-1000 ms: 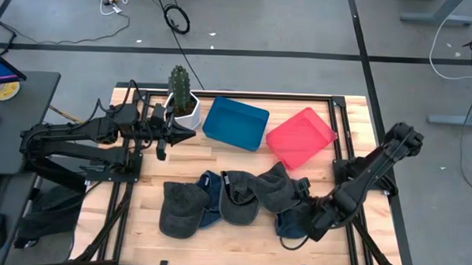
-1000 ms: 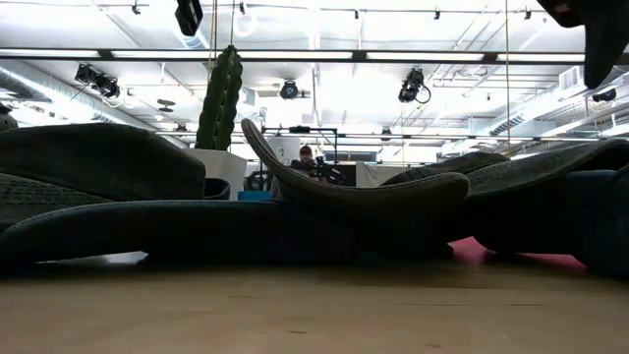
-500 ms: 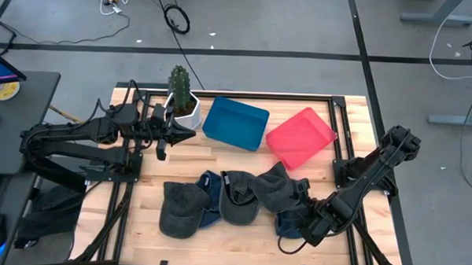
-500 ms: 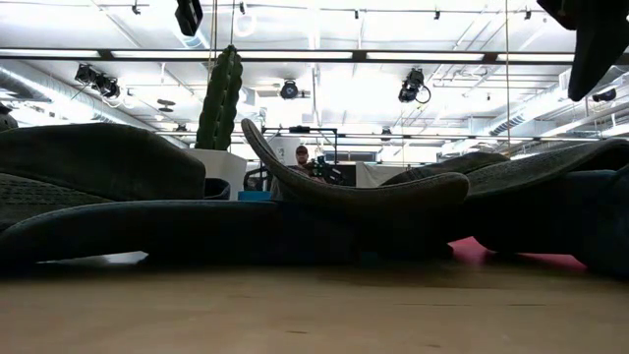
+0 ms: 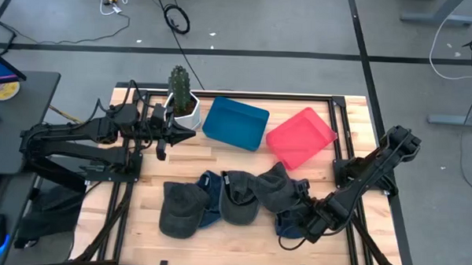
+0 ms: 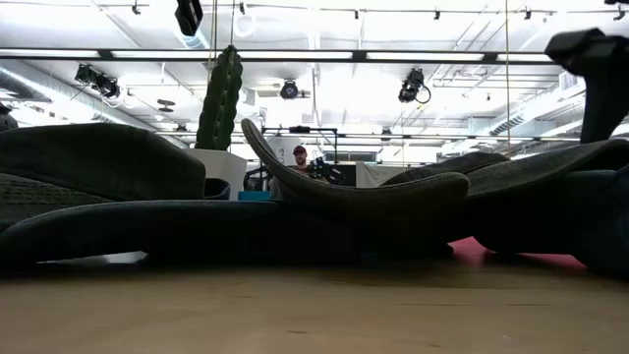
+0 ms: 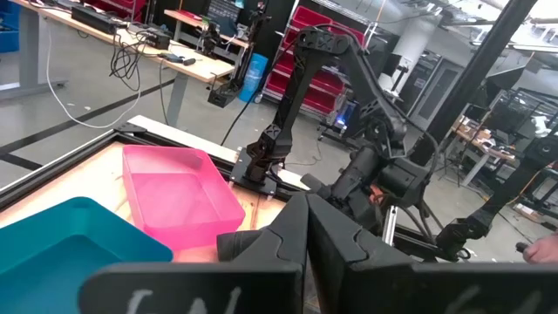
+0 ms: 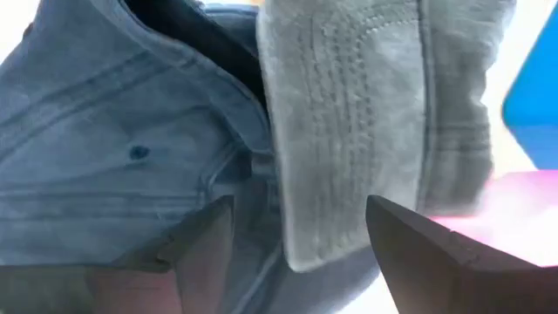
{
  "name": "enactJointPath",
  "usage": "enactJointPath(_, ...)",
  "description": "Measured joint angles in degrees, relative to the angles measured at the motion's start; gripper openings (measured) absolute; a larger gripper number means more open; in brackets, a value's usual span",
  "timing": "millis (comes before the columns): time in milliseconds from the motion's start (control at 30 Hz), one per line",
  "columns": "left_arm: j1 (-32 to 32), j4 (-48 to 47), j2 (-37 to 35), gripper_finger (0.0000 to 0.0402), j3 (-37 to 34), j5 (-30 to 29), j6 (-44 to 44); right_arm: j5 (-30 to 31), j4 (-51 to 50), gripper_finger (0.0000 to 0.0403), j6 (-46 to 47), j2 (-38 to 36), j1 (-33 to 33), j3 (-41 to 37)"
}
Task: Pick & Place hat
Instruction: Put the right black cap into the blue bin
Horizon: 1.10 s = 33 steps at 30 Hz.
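Observation:
Several hats lie in a row on the near half of the table: a grey hat [image 5: 181, 210], a blue one [image 5: 211, 196], a grey one [image 5: 238, 200], another grey one [image 5: 276, 189] and a blue hat [image 5: 290, 222] at the right end. My right gripper [image 5: 306, 217] is open and slants down just above that blue hat [image 8: 113, 131]. Its fingers stand on either side of the grey hat's brim [image 8: 349, 131]. It also shows at the upper right of the low view [image 6: 597, 79]. My left gripper [image 5: 170, 134] waits shut, raised near the cactus pot.
A blue bin [image 5: 236, 123] and a pink bin [image 5: 300, 136] stand at the far middle of the table. A cactus in a white pot [image 5: 180, 97] stands left of them, close by the left gripper. Bare wood lies between the bins and the hats.
My right gripper has come down toward the hats at the near right, staying open. The hats have not moved.

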Motion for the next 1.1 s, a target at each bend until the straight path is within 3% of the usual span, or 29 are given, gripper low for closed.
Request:
enactJointPath(133, 0.0, 0.0, 0.0, 0.0009, 0.0, 0.0, 0.0, 1.1, 4.8, 0.0263, 0.0, 0.0, 0.0, -2.6)
enactJointPath(333, 0.0, 0.0, 0.0, 0.0009, 0.0, 0.0, -0.1, 9.9, 4.9, 0.0263, -0.4, 0.0, -0.7, -3.2)
enactJointPath(567, 0.0, 0.0, 0.0, 0.0009, 0.0, 0.0, -0.2, 11.6, 8.5, 0.0247, -0.4, 0.0, -3.0, -3.2)
enactJointPath(700, 0.0, 0.0, 0.0, 0.0009, 0.0, 0.0, -0.2, 11.9, 9.4, 0.0189, -1.3, 0.0, -3.7, -3.2)
enactJointPath(933, 0.0, 0.0, 0.0, 0.0009, 0.0, 0.0, -0.2, 11.6, 9.2, 0.002, -5.5, -0.6, -4.7, -3.2)
enactJointPath(1100, 0.0, 0.0, 0.0, 0.0009, 0.0, 0.0, -0.1, 11.9, 5.7, 0.0012, -7.9, -2.4, -5.7, -1.7)
